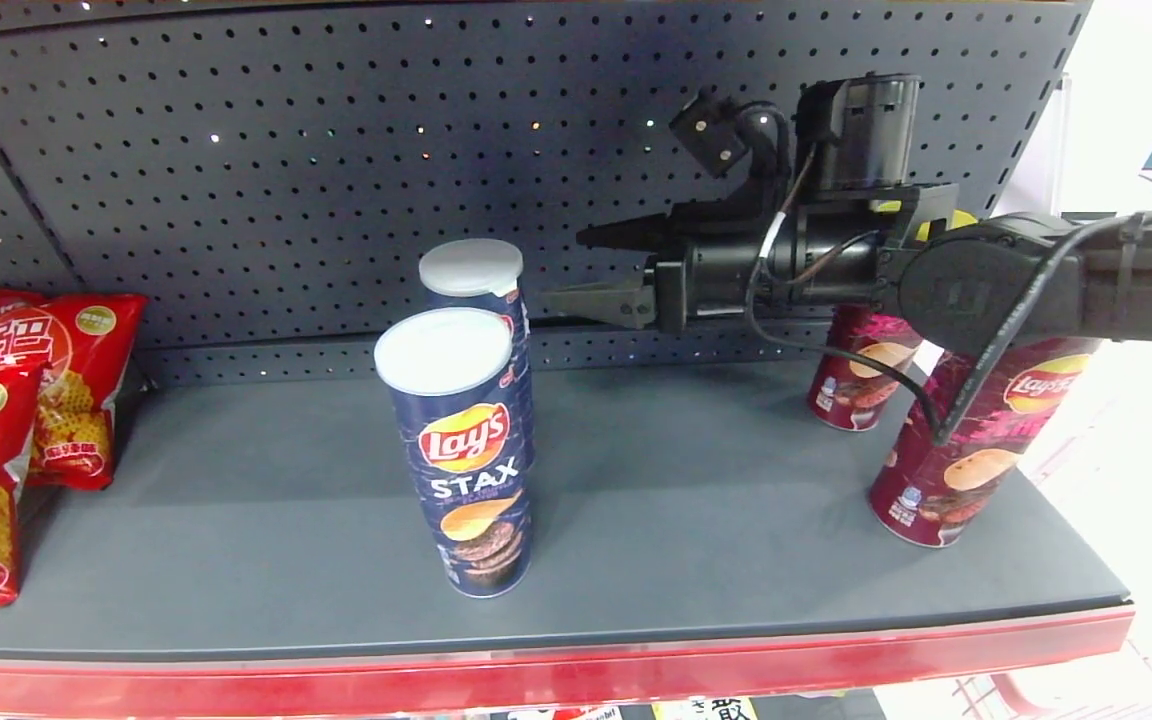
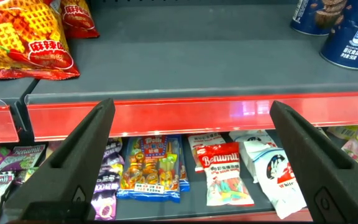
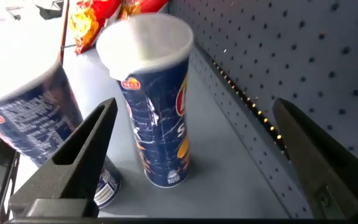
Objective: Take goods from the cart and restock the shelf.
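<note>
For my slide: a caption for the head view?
Open right gripper beside the rear blue can on the shelf.

logo lettering on blue can [image 1: 466, 470], red can [image 1: 996, 470], snack bags [image 1: 66, 390].

Upright at the middle of the shelf [image 1: 686, 500], a front can [image 1: 461, 450] with a rear can [image 1: 481, 290] just behind it, close to the pegboard back panel [image 1: 286, 150]; at the left end, two snack bags [image 1: 61, 390], one ahead of the other. At the right end, a right-hand pair of cans [image 1: 941, 470], likewise one behind the other, and between that pair and the rear can, above the shelf, the right end effector [image 1: 564, 268], just right of the rear can's top. In front of the shelf's front lip, the left end effector [image 2: 191, 112], facing a lower shelf [image 2: 194, 208] lined with packets [image 2: 229, 174].
</note>
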`<state>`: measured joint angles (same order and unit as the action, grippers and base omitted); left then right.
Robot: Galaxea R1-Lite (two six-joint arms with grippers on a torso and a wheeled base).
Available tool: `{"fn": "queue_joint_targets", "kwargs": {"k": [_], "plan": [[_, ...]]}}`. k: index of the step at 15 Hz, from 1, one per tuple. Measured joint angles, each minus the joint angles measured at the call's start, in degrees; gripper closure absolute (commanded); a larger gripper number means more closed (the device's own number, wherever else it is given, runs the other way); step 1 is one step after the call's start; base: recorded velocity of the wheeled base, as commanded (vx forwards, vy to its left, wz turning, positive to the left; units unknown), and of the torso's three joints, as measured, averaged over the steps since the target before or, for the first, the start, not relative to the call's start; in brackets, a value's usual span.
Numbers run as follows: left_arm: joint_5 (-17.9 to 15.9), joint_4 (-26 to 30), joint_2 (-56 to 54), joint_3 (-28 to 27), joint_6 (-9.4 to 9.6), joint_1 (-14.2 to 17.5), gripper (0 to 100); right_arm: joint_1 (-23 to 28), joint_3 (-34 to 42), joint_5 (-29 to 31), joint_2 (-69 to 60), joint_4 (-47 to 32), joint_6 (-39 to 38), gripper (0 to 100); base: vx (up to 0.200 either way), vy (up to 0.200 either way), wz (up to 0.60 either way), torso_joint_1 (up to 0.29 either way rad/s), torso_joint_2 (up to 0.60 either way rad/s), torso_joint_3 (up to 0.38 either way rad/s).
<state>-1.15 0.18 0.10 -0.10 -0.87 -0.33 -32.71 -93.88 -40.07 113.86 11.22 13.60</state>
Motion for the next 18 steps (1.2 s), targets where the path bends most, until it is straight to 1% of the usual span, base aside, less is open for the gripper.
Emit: {"fn": "queue_joint_targets", "kwargs": {"k": [7,11,15,18], "plan": [[0.0,0.0,0.0,0.0,0.0,0.0,0,2.0,4.0,0.0,-5.9,0.0,-0.4,0,0.0,0.0,0.0,0.0,0.0,0.0],[0.0,0.0,0.0,0.0,0.0,0.0,0,1.7,8.5,-1.3,-11.3,0.1,-0.2,0,0.0,0.0,0.0,0.0,0.0,0.0],[0.0,0.0,0.0,0.0,0.0,0.0,0,-1.1,17.6,-2.2,-16.7,0.5,0.6,0,0.0,0.0,0.0,0.0,0.0,0.0],[0.0,0.0,0.0,0.0,0.0,0.0,0,-3.7,21.0,-2.2,-17.9,0.6,2.3,0,0.0,0.0,0.0,0.0,0.0,0.0]]}}
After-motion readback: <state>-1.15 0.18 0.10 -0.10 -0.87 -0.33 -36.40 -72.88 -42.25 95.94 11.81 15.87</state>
